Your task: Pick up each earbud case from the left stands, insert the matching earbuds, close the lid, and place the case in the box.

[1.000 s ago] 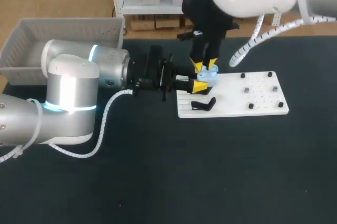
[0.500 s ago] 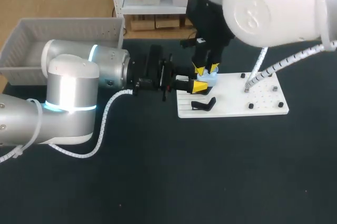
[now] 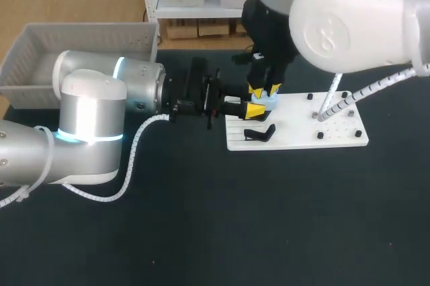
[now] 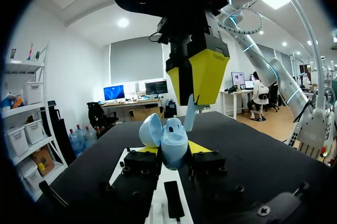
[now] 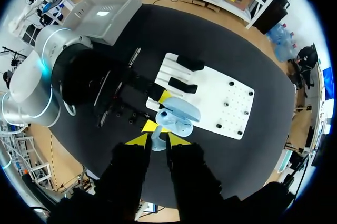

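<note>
Left gripper [image 4: 171, 149] clamps earbud case [image 4: 174, 139] upright (lid open); right gripper [image 5: 158, 139] pinches earbud [image 5: 157, 143], long axis vertical.

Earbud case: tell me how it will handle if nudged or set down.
The earbud case looks like a smooth, rounded hard shell, so probably stiff, light and a bit slippery in the left pincer. Its lid stands open on a hinge; a push there would likely swing it. Set down, the rounded body may tip.
</note>
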Motion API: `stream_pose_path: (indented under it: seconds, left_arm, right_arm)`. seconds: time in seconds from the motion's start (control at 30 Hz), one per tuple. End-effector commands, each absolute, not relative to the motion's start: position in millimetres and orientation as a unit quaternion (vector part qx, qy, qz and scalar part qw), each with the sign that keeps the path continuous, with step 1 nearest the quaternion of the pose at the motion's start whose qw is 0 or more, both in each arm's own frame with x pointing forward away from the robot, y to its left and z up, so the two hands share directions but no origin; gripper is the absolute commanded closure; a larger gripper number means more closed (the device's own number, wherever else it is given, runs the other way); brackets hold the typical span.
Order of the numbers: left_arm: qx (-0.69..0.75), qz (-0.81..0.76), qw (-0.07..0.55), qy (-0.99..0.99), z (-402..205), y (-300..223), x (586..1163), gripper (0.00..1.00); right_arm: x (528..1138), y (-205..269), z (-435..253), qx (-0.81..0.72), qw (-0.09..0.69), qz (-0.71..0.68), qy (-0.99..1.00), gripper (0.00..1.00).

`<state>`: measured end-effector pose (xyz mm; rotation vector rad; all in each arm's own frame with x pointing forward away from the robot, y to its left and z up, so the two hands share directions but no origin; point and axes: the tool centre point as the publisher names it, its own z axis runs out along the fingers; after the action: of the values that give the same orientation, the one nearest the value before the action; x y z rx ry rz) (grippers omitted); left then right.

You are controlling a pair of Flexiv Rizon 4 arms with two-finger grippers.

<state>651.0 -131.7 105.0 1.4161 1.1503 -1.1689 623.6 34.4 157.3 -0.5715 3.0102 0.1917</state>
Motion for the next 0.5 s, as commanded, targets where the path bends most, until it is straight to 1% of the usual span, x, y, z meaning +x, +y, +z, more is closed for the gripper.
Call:
stream_pose_path:
  seconds: [0.03,0.5]
  left_arm:
    - [0.577,-0.476,0.470,0.469,104.2,-131.7,650.5,1.00]
    - [0.577,-0.476,0.470,0.469,104.2,-131.7,650.5,1.00]
  right_arm:
    - [626.4,35.0,155.5,-0.184,0.036,0.061,0.980,1.00]
    - [629.8,32.9,153.3,-0.177,0.035,0.059,0.982,1.00]
